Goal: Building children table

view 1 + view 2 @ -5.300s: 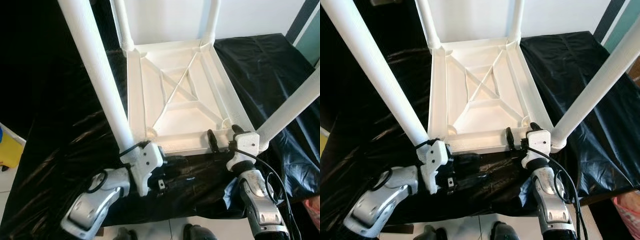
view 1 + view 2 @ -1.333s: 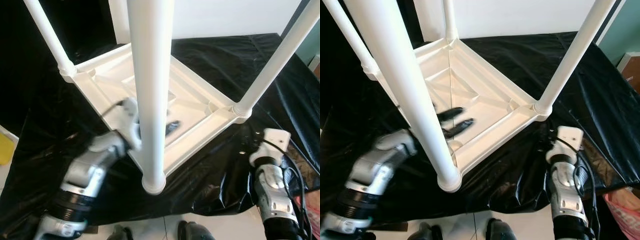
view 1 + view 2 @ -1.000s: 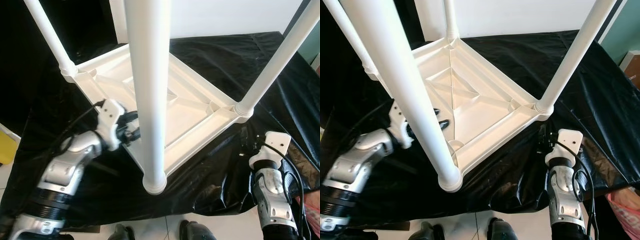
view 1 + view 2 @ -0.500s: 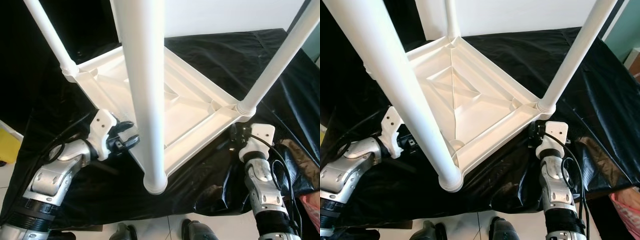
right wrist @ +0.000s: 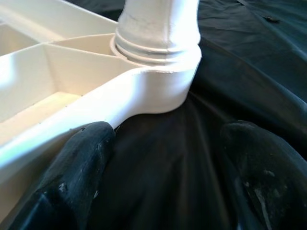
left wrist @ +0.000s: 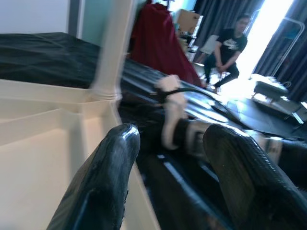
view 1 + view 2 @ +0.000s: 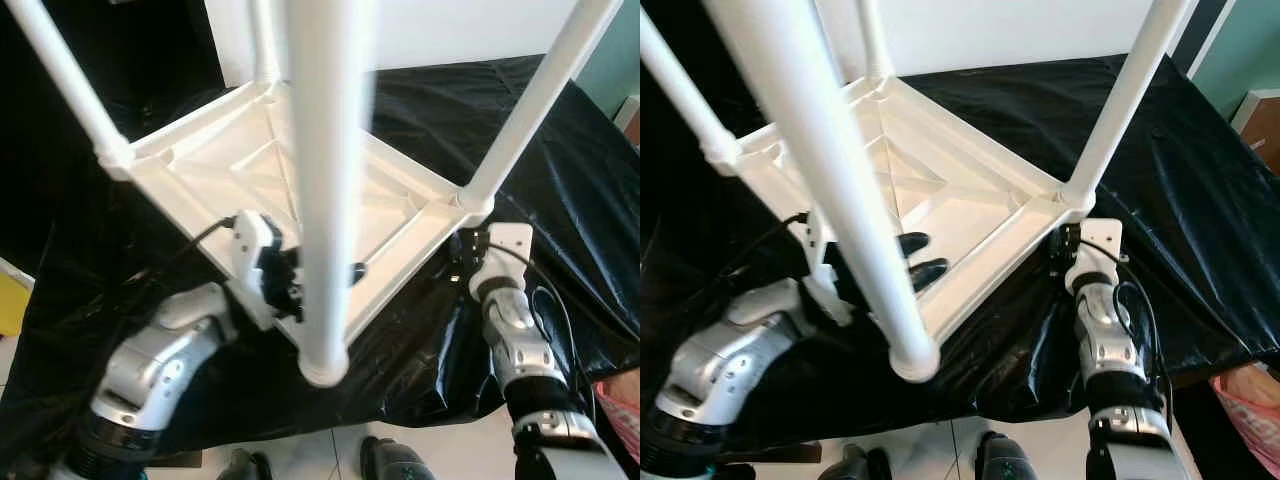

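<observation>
Over upturned white table (image 7: 940,200), left claw (image 7: 922,257) spread, right claw (image 5: 163,158) wide beside corner.

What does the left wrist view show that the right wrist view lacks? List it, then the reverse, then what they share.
Left wrist view: a seated person in the bright background, a red cloth and the robot's right arm beyond the open left tool.
Right wrist view: a close look at a corner socket of the table with a leg screwed into it, ahead of the open right tool.
Both: the upturned white children's table and the black plastic sheet under it.
</observation>
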### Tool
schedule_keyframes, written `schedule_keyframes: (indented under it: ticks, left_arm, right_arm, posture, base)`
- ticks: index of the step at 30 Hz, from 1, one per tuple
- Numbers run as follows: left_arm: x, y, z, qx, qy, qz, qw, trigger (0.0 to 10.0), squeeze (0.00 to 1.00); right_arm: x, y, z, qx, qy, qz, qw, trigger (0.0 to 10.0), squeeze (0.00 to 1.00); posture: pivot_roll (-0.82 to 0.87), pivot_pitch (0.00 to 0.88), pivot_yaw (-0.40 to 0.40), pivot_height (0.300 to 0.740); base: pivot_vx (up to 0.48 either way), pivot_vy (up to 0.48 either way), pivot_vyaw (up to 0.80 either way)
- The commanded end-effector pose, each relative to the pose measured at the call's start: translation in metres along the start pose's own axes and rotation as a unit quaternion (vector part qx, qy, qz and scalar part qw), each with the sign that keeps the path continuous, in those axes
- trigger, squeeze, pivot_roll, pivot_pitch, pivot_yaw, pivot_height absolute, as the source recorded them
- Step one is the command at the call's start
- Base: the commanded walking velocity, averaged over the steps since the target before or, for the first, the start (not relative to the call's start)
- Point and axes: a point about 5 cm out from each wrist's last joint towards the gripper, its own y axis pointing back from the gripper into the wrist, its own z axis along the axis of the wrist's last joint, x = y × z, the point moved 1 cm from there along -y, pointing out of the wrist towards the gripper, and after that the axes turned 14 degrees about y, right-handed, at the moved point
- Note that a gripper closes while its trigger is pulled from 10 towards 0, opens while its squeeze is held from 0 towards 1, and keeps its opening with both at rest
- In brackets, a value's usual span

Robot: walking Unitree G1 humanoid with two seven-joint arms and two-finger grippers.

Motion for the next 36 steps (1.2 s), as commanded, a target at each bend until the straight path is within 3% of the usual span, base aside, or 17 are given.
schedule_keyframes:
  ticks: [1,7,12,13,15,18,19,21,24,30,33,36]
  left_arm:
    - [-0.014,-0.009,-0.003,0.005,0.006,-0.033,0.999,10.0,0.0]
    - [-0.016,-0.022,-0.004,-0.008,0.005,-0.019,1.0,10.0,0.0]
    - [0.018,-0.014,0.007,-0.015,-0.046,0.055,0.997,10.0,0.0]
    - [0.018,-0.014,0.007,-0.015,-0.046,0.055,0.997,10.0,0.0]
    - [0.036,0.004,0.014,0.008,-0.076,0.082,0.994,10.0,0.0]
    - [0.041,0.01,0.015,0.016,-0.086,0.09,0.992,10.0,0.0]
    - [0.047,0.022,0.017,0.038,-0.098,0.095,0.99,10.0,0.0]
    - [0.047,0.022,0.017,0.038,-0.098,0.095,0.99,10.0,0.0]
    - [0.05,0.055,0.01,0.128,-0.126,0.072,0.981,10.0,0.0]
    - [0.052,0.067,0.0,0.186,-0.14,0.058,0.971,10.0,0.0]
    - [0.055,0.077,-0.014,0.25,-0.154,0.044,0.955,10.0,0.0]
    - [0.056,0.079,-0.016,0.257,-0.151,0.042,0.954,10.0,0.0]
  right_arm:
    - [0.015,-0.002,0.004,-0.01,-0.001,0.027,1.0,10.0,0.0]
    - [0.009,-0.008,0.0,-0.002,0.008,0.004,1.0,10.0,0.0]
    - [-0.014,-0.008,-0.001,-0.003,0.006,-0.048,0.999,10.0,0.0]
    - [-0.014,-0.008,-0.001,-0.003,0.006,-0.048,0.999,10.0,0.0]
    - [-0.02,-0.001,0.002,-0.026,0.007,-0.04,0.999,10.0,0.0]
    - [-0.021,0.001,0.003,-0.034,0.006,-0.034,0.999,10.0,0.0]
    - [-0.025,0.007,0.004,-0.051,0.001,-0.022,0.998,10.0,0.0]
    - [-0.025,0.007,0.004,-0.051,0.001,-0.022,0.998,10.0,0.0]
    - [-0.038,0.025,0.003,-0.076,0.014,0.01,0.997,10.0,0.0]
    - [-0.042,0.032,0.003,-0.085,0.024,0.029,0.996,10.0,0.0]
    - [-0.043,0.036,0.006,-0.095,0.026,0.046,0.994,10.0,0.0]
    - [-0.043,0.038,0.007,-0.095,0.024,0.049,0.994,10.0,0.0]
  posture:
    - [-0.05,0.149,0.032,0.74]
    - [-0.05,0.146,0.031,0.74]
    - [-0.05,0.142,0.027,0.74]
    - [-0.05,0.142,0.027,0.74]
    - [-0.06,0.147,0.027,0.74]
    - [-0.06,0.147,0.027,0.74]
    - [-0.06,0.15,0.027,0.74]
    - [-0.06,0.15,0.027,0.74]
    - [-0.08,0.158,0.033,0.74]
    - [-0.08,0.161,0.039,0.74]
    - [-0.09,0.158,0.044,0.74]
    - [-0.09,0.158,0.044,0.74]
  base:
    - [0.0,0.0,0.0]
    - [0.0,0.0,0.0]
    - [0.0,0.0,0.0]
    - [0.0,0.0,0.0]
    - [0.0,0.0,0.0]
    - [0.0,0.0,0.0]
    - [0.0,0.0,0.0]
    - [0.0,0.0,0.0]
    - [0.0,0.0,0.0]
    - [0.0,0.0,0.0]
    - [0.0,0.0,0.0]
    - [0.0,0.0,0.0]
